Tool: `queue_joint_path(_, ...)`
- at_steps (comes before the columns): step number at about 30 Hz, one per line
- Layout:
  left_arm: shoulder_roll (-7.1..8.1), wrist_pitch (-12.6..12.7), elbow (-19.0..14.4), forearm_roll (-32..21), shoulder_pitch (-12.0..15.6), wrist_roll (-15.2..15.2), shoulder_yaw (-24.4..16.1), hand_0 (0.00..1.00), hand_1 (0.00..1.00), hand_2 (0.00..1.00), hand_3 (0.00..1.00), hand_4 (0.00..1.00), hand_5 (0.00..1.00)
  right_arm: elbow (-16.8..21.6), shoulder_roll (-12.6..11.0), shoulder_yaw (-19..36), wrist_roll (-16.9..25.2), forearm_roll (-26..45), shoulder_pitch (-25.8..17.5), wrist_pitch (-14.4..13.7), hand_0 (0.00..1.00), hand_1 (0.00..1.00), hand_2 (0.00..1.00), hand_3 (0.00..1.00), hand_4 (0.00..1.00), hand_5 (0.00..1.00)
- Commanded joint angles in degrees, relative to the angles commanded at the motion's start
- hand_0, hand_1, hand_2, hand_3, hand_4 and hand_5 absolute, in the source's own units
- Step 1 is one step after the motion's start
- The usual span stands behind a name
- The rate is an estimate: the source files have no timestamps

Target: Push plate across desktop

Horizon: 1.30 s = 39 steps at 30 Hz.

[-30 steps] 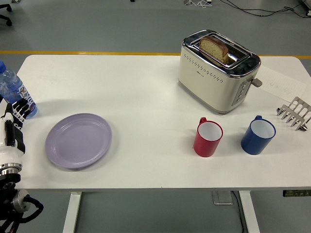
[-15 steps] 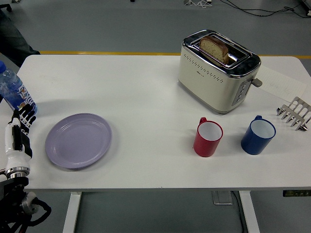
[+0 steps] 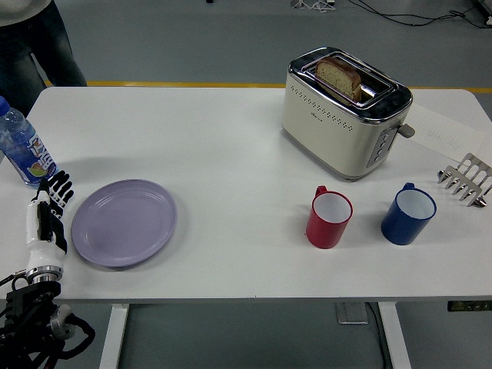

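The approach step is judged to be in hand: the left robot hand (image 3: 48,211) is held edge-on at the bench's (image 3: 231,146) left side, fingers extended and holding nothing, just beside the left rim of the lavender plate (image 3: 124,222), though contact cannot be made out. The plate is seen flat on the front-left of the bench, near a water bottle (image 3: 23,146) and well apart from the red mug (image 3: 330,217), blue mug (image 3: 408,213) and toaster (image 3: 344,111). A sideways push against the rim is called for next, with a path kept short of the mugs; the right robot hand is not seen.
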Motion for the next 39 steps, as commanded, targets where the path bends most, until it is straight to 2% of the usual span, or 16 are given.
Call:
queue_joint_path(27,-2.00,0.7,0.6,-2.4,-2.1,0.0,6.5,0.818,0.824,0.807,0.716,0.524,0.998,0.0,0.0,-0.8,0.0,0.5,-0.1,0.0,0.532,0.579,0.645,0.563,0.268,0.226)
queue_joint_path(39,-2.71,1.0,0.7,-4.0,-4.4,0.0,12.8,0.816,0.822,0.806,0.713,0.513,0.998,0.0,0.0,-1.3,0.1,1.0,-0.2,0.0,0.532,0.578,0.645,0.562,0.267,0.225)
